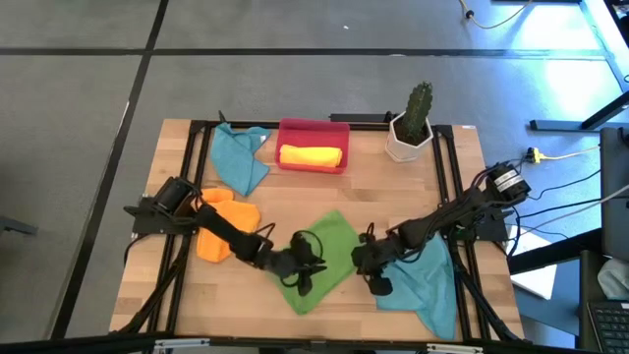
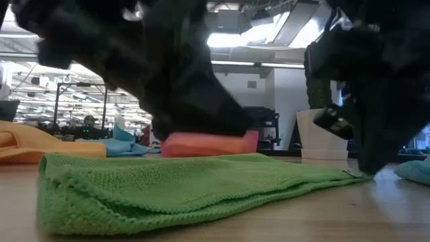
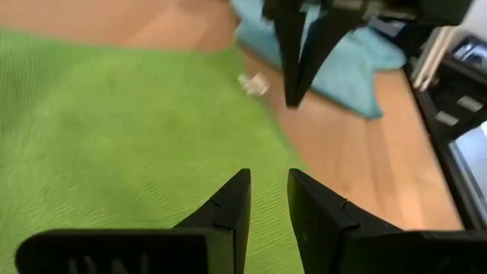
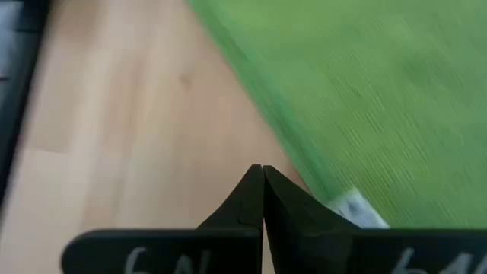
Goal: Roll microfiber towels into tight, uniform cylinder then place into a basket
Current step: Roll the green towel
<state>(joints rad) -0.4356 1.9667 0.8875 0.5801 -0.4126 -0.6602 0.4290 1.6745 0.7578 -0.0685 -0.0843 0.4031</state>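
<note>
Wooden table (image 1: 393,197): green towel (image 1: 319,258) spread flat, front centre. Left gripper (image 3: 268,190) over it, fingers slightly apart, nothing between. Right gripper (image 4: 262,179) pinched shut, empty, at towel's right edge by white tag (image 4: 354,207). Red basket (image 1: 313,129) at back, yellow roll (image 1: 311,155) inside.

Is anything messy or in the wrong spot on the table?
Only one towel, the rolled yellow towel, sits in the red basket. The orange towel and two teal towels lie crumpled on the table, and the green towel lies askew, one edge folded over, not rolled.
</note>
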